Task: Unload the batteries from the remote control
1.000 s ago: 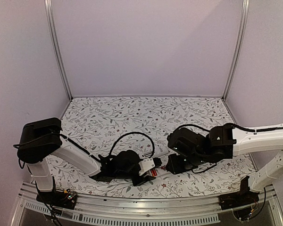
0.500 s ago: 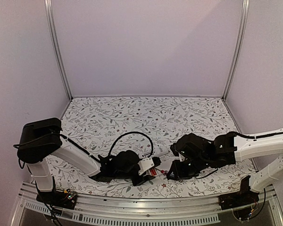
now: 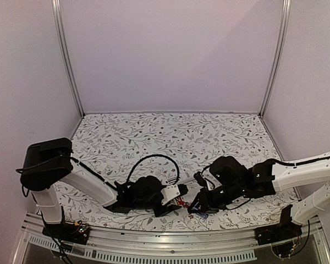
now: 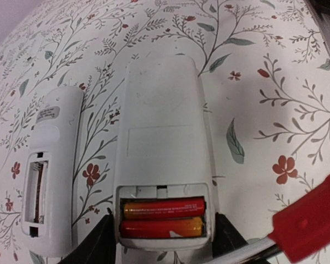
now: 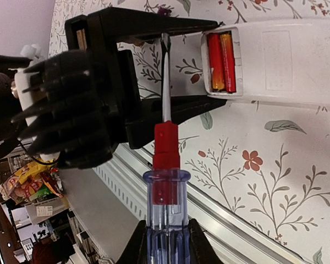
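Note:
The white remote control (image 4: pixel 162 137) lies back-up on the flowered table, and its open compartment holds two red batteries (image 4: pixel 164 208) side by side. My left gripper (image 4: pixel 162 239) is shut on the remote's compartment end, one black finger (image 4: pixel 96 245) against each side. My right gripper (image 5: pixel 166 245) is shut on the clear blue handle of a screwdriver (image 5: pixel 166 165) with a red collar. The metal shaft points toward the left gripper's fingers (image 5: pixel 154 25), and its tip sits just off the compartment's end beside the batteries (image 5: pixel 221 55). In the top view both grippers meet near the front edge (image 3: pixel 187 203).
A second slim white body (image 4: pixel 49 165) with a narrow open recess lies just left of the remote. A ribbed metal rail (image 3: pixel 165 242) runs along the table's near edge, right below both grippers. Walls with metal posts (image 3: pixel 66 55) enclose the table.
My right arm has swung left and down with the screwdriver, so its tip now sits at the left gripper. The left arm and the remote have stayed put.

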Tool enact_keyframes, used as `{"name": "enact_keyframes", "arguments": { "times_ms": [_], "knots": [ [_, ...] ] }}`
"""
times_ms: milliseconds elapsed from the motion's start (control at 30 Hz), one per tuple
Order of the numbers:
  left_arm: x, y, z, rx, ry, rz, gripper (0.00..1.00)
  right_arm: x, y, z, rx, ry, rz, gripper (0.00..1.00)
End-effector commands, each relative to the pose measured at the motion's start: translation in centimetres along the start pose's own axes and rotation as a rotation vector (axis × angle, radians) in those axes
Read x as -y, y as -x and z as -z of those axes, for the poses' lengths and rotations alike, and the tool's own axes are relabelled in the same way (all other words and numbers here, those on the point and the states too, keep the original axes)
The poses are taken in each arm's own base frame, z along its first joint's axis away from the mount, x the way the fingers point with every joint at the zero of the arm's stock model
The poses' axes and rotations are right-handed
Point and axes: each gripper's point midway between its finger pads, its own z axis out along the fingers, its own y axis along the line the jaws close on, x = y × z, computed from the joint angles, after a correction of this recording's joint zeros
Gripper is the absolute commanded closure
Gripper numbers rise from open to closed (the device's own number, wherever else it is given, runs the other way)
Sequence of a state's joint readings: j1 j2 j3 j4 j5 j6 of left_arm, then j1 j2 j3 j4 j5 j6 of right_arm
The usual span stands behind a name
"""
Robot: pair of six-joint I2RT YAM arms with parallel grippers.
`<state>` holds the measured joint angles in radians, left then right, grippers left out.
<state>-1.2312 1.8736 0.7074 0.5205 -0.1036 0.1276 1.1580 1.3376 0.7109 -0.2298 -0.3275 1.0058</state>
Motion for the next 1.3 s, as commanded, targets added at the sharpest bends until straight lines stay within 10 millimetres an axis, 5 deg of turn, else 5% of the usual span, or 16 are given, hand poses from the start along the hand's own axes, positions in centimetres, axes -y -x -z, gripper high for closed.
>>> {"name": "enact_keyframes", "arguments": {
  "times_ms": [0, 133, 333, 433, 733, 900, 1067, 1267],
  "knots": [
    [1.3, -3.0, 0.1, -0.079, -0.026, -0.032, 0.55, -0.1, 1.6, 1.9, 0.086, -0.049, 0.011, 1.0],
    [1.0, -2.0, 0.7, -0.052, -0.012, 0.02, 0.24, 1.7, 3.0, 4.0, 0.175, -0.147, -0.001, 1.0],
    [-0.7, 0.6, 3.2, 0.025, 0.03, 0.138, 0.06, 1.5, 4.9, 6.8, 0.256, -0.12, 0.056, 1.0],
    [-1.3, 2.5, 5.0, 0.081, 0.018, 0.22, 0.06, 1.3, 5.6, 7.5, 0.25, -0.06, 0.099, 1.0],
    [-4.0, 10.7, 13.0, 0.379, -0.199, 0.476, 0.06, -4.3, 4.3, 10.7, 0.158, 0.293, 0.412, 1.0],
    [-5.1, 13.8, 16.4, 0.463, -0.271, 0.462, 0.05, -6.9, 2.5, 11.6, 0.055, 0.437, 0.504, 1.0],
    [-6.5, 17.0, 19.5, 0.516, -0.197, 0.33, 0.05, -7.4, 2.6, 11.8, 0.036, 0.437, 0.507, 1.0],
    [-4.4, 17.8, 16.8, 0.316, -0.238, 0.143, 0.14, -7.4, 2.8, 11.4, 0.01, 0.416, 0.51, 1.0]
  ]
}}
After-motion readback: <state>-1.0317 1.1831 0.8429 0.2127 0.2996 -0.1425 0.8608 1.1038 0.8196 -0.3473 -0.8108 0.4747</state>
